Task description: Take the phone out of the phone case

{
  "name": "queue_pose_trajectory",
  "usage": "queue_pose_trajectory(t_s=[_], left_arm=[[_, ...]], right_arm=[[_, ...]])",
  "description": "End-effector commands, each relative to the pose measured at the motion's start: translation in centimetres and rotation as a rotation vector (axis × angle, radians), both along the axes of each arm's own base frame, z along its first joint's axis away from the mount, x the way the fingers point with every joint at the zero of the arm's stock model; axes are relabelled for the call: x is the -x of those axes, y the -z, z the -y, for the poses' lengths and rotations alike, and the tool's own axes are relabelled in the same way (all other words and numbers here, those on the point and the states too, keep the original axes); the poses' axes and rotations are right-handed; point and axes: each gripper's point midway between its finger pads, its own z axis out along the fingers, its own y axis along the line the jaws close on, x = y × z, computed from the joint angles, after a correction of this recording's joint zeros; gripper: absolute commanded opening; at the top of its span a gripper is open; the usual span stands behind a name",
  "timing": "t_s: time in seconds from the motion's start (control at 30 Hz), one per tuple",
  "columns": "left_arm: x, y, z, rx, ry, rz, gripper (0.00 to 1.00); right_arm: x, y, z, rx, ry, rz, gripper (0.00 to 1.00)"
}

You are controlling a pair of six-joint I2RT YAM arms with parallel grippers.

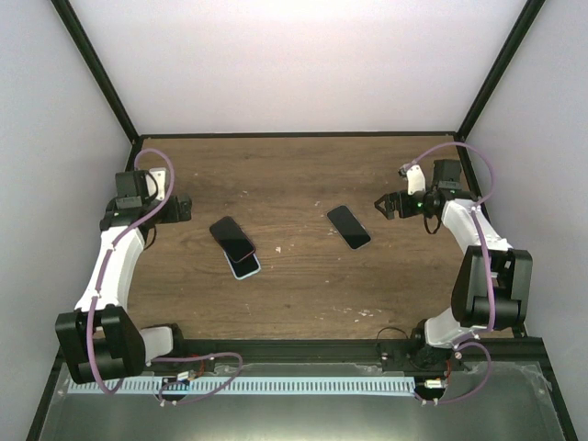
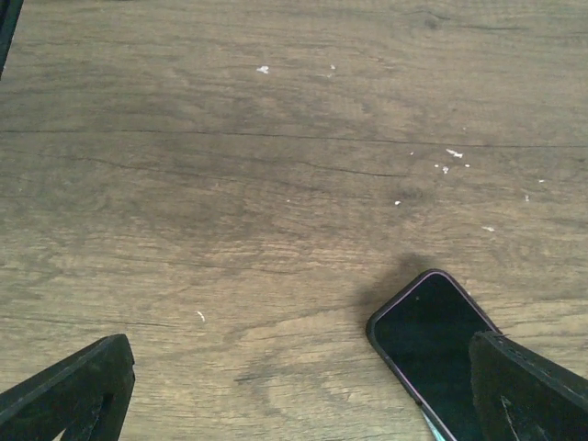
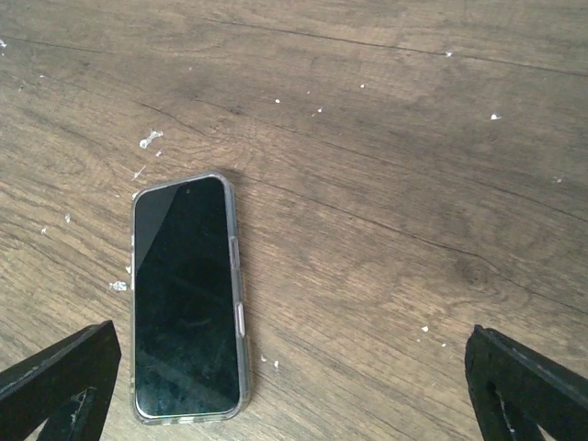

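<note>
A phone in a clear case (image 1: 349,227) lies screen up right of the table's middle; it shows in the right wrist view (image 3: 186,297). A second phone with a dark rim (image 1: 231,238) lies left of middle, partly on top of a light blue piece (image 1: 245,266); its corner shows in the left wrist view (image 2: 432,349). My left gripper (image 1: 184,208) is open and empty at the left, apart from the dark phone. My right gripper (image 1: 386,206) is open and empty at the right, a little beyond the clear-cased phone.
The wooden table (image 1: 294,303) has small white specks on it. A black frame (image 1: 294,135) borders the back edge, with white walls behind and at the sides. A cable tray (image 1: 276,386) runs along the near edge.
</note>
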Motion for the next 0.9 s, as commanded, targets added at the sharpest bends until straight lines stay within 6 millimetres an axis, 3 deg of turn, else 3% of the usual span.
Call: queue_pose_trajectory(t_s=[0.0, 0.2, 0.4, 0.87], left_arm=[[-0.2, -0.2, -0.7, -0.047, -0.036, -0.035, 1.0], [-0.8, 0.1, -1.4, -0.074, -0.062, -0.067, 1.0], [-1.7, -0.6, -0.4, -0.05, -0.01, -0.04, 1.0], [-2.4, -0.8, 0.7, -0.074, 0.01, -0.009, 1.0]], right_arm=[[0.0, -0.2, -1.1, -0.013, -0.018, -0.022, 1.0], [0.1, 0.6, -2.1, 0.002, -0.025, -0.052, 1.0], [0.1, 1.4, -3.3, 0.072, -0.04, -0.078, 1.0], [1.0, 7.3, -9.3, 0.245, -0.122, -0.276, 1.0]])
